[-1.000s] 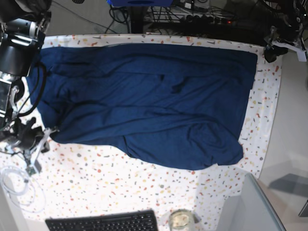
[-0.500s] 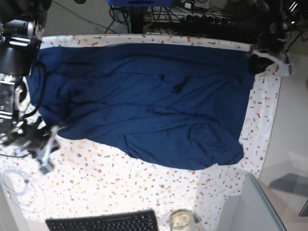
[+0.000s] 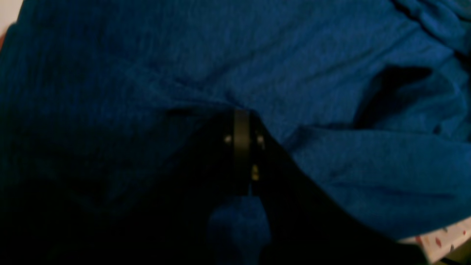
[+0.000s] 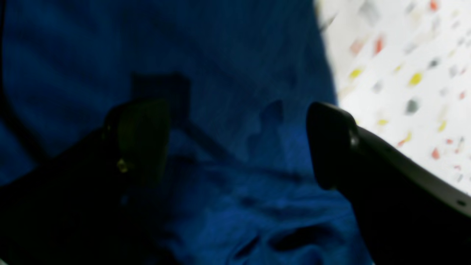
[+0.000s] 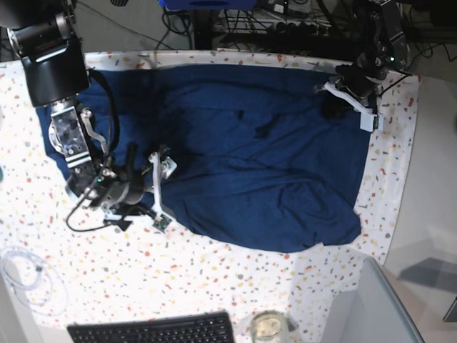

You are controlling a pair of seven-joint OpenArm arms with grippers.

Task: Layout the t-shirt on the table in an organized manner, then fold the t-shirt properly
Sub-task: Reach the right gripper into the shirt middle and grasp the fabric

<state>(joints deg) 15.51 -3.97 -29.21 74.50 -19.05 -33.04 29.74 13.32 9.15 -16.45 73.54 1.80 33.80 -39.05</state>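
Left tool point(image 3: 241, 121) reads clamped tight on the t-shirt point(image 5: 235, 150): in my left wrist view the two fingers point(image 3: 241, 147) are pressed together with a fold of navy cloth bunched at their tip. From the base view I see that tool point(image 5: 334, 100) sits at the shirt's far right corner, near the back edge of the tabletop point(image 5: 214, 286).

Right tool point(image 4: 239, 143) is spread wide with nothing between the fingers point(image 4: 327, 147), just shirt fabric under the gap. One finger is over the cloth, the other sits about at the shirt's edge where the speckled cover starts. In the base view I put it point(image 5: 158, 191) on the shirt's near left edge.

Shirt is spread wide across the back half of the tabletop, wrinkled, with a lobe of cloth drooping toward the near right.

Black keyboard point(image 5: 153, 330) at the near edge, a glass jar point(image 5: 268, 327) just beside it, a loose white cable point(image 5: 25, 275) at the near left, all well apart from the shirt.
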